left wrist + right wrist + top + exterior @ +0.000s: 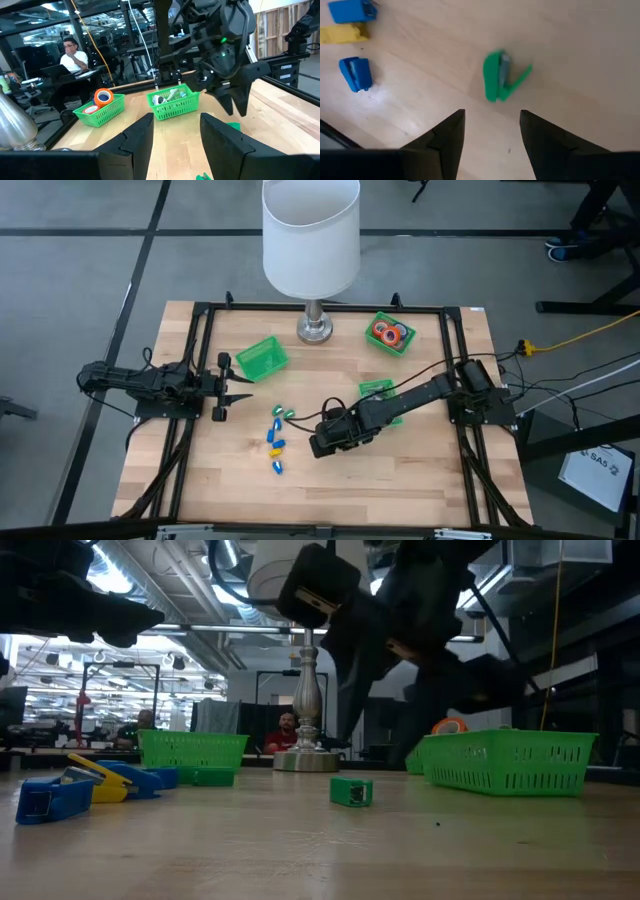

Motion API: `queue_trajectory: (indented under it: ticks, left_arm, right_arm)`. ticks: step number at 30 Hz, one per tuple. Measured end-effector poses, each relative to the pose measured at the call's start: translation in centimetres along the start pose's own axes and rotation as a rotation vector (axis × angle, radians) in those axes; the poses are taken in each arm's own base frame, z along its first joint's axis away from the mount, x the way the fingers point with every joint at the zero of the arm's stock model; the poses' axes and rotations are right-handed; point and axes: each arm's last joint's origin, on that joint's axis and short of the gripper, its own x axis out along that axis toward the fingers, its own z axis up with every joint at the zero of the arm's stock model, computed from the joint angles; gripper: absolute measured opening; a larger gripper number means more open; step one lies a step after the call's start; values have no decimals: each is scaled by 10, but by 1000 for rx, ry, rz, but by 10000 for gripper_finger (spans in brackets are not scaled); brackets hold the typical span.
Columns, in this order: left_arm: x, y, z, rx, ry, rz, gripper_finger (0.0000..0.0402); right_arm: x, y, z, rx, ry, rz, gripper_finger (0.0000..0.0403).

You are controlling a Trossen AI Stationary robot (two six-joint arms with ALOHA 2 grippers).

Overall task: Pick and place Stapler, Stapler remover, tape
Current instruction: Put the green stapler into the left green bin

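Blurred green stapler [501,76] in the right wrist view, exact shape unclear.

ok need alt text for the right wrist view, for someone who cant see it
Looking down past the right end effector, whose two dark fingers stand open and empty, a small green stapler lies on the wooden table just beyond the fingertips. Two blue staplers and a yellow one lie off to one side.
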Motion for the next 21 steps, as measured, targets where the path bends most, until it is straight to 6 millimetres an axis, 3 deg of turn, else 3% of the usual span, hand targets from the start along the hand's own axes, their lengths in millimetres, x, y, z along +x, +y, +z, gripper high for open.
queue_trajectory:
  ticks: [8,14,21]
  left_arm:
    - [0,0,0,0,0,0,157]
    - [0,0,0,0,0,0,157]
    - [0,0,0,0,1,0,157]
  right_arm:
    - [5,-2,5,-60,-96,-26,192]
    - [26,-2,6,-63,-96,-25,192]
    - [35,-1,11,-55,-89,-7,192]
